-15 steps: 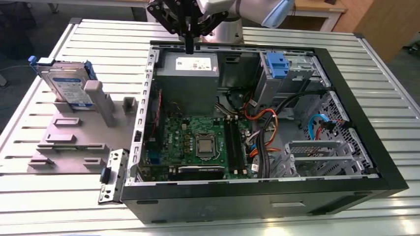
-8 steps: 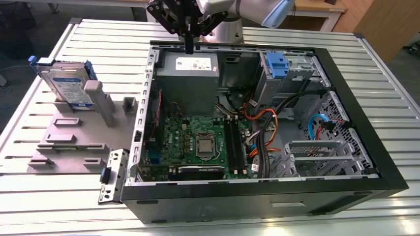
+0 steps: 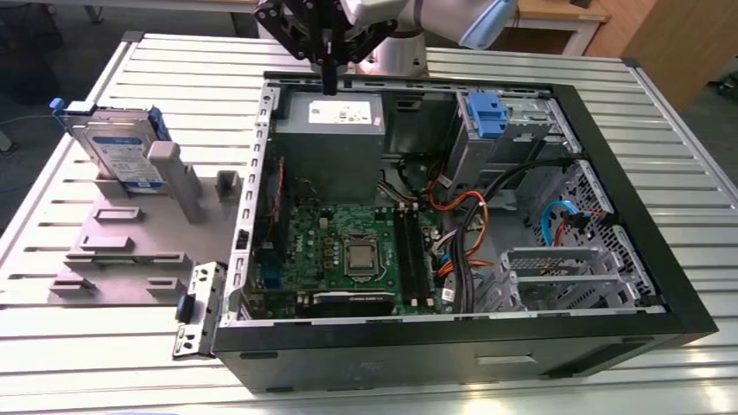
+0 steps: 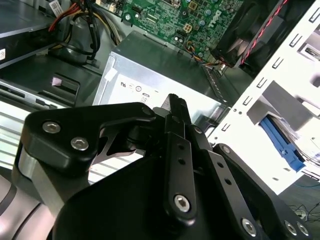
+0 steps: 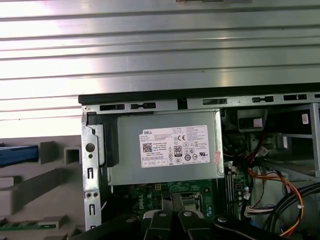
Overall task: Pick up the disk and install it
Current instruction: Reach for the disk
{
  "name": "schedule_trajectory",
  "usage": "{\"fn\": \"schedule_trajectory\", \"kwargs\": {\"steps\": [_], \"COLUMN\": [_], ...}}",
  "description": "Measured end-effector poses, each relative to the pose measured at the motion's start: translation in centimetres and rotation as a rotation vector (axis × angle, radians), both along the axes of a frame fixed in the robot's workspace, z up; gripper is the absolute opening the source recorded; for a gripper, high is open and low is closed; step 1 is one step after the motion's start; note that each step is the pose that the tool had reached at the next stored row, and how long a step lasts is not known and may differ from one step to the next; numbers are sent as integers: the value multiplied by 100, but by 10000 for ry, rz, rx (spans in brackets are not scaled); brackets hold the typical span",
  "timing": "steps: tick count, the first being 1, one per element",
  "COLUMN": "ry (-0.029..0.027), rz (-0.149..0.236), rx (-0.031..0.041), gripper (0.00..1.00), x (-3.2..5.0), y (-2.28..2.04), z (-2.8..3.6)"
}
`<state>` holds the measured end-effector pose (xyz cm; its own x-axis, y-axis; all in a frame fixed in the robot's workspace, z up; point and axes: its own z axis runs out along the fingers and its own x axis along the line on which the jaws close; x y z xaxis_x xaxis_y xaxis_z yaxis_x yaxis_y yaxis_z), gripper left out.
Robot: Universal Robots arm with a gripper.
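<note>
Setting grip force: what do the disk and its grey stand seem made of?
The disk: silver-grey body, likely metal, white-and-blue label; its blue frame looks like smooth moulded plastic. The stand: uniform matte grey blocks, probably plastic, though painted metal can't be ruled out.

The exterior view looks down steeply from high up and well back. It takes in the whole open case [image 3: 461, 344] on the tabletop [image 3: 138, 372], with the arm [image 3: 381, 13] at the far edge. The first wrist view faces straight down, fairly near, onto the power supply [image 5: 167, 150] and the case's wall. The second wrist view looks slantwise along the gripper [image 4: 175, 104], very close to it. All three views share the power supply and the motherboard [image 3: 346, 251].
</note>
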<state>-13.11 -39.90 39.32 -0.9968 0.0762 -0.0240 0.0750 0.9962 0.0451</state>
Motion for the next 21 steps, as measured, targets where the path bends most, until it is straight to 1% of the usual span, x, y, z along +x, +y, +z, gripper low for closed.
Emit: {"fn": "schedule_trajectory", "kwargs": {"steps": [3, 11, 21], "ry": [0, 0, 0], "rz": [-2, 0, -1], "rx": [6, 6, 6], "gripper": [11, 11, 11], "x": [-38, -40, -95], "y": [0, 0, 0], "z": [-1, -1, -3]}}
